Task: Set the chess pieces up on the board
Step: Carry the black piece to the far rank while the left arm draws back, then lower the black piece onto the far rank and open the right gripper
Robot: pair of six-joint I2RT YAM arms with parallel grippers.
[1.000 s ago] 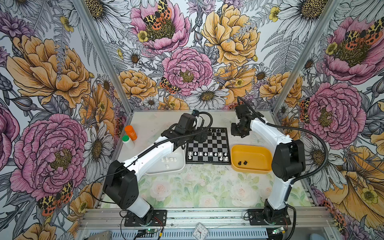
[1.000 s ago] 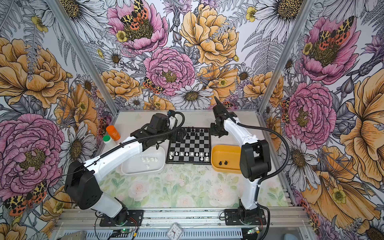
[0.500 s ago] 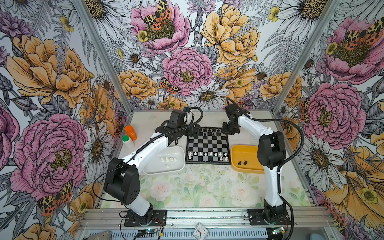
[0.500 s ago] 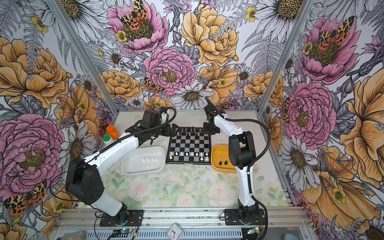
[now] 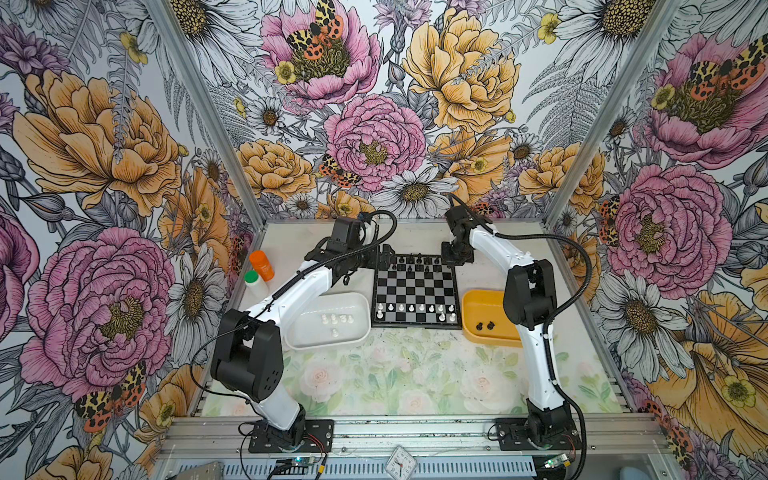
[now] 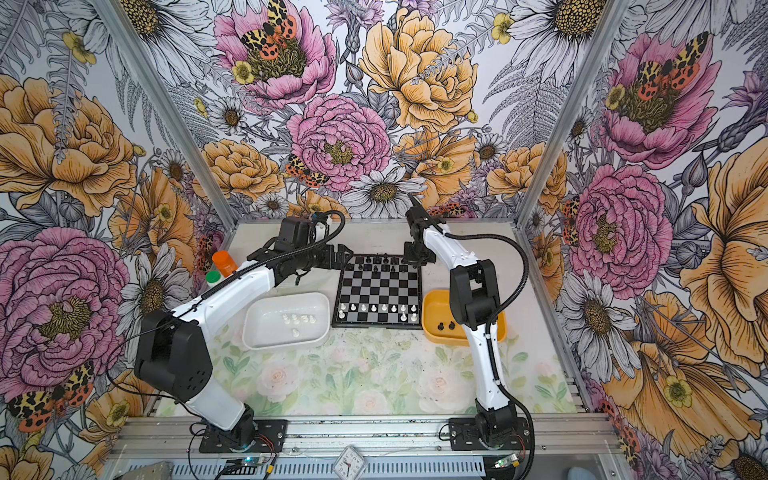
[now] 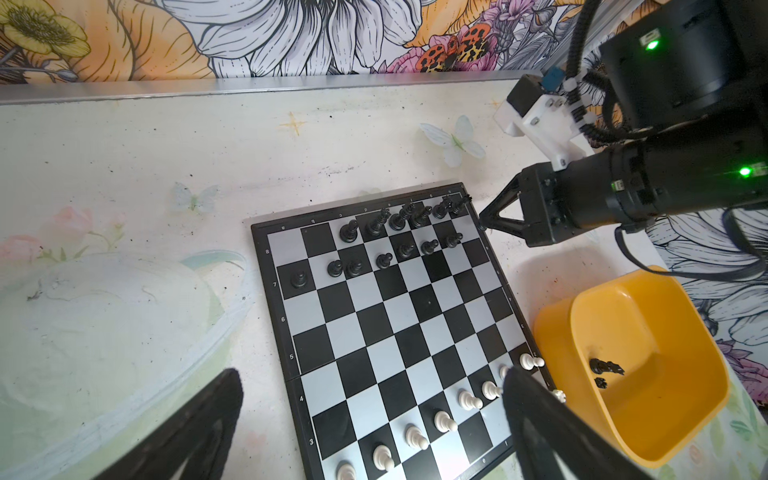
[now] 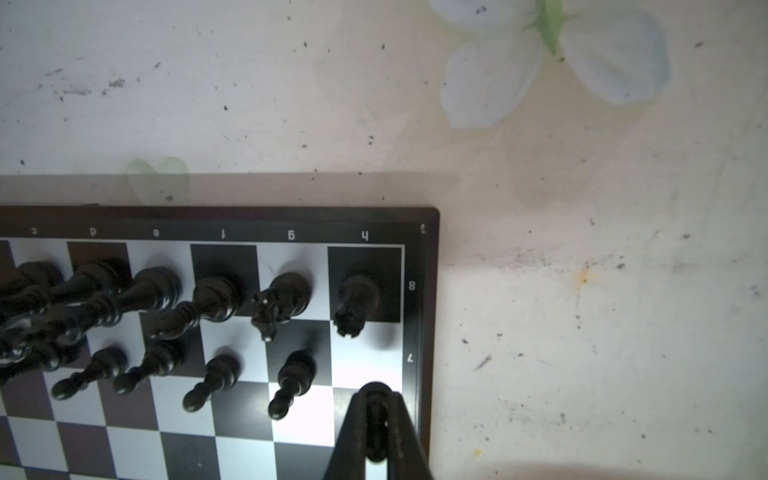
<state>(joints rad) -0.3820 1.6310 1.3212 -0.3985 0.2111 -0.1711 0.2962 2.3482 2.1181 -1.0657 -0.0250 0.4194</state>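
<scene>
Item, as we log it: right gripper (image 8: 375, 399) clamped on a black pawn (image 8: 376, 440), low over the h file at the far right corner of the board (image 5: 415, 286). A second ago it hung behind the yellow tray (image 5: 482, 307). Left gripper (image 5: 385, 261): fingers spread, empty, drawn back off the far left corner.

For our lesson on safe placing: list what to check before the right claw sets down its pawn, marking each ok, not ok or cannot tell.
1. Grip: right claw shut on pawn: ok.
2. Target: h7 free: ok.
3. Aim: pawn straight above h7: cannot tell.
4. Neighbours: rook, g7 pawn upright: ok.
5. Other arm: left claw open, away from that corner: ok.
</scene>
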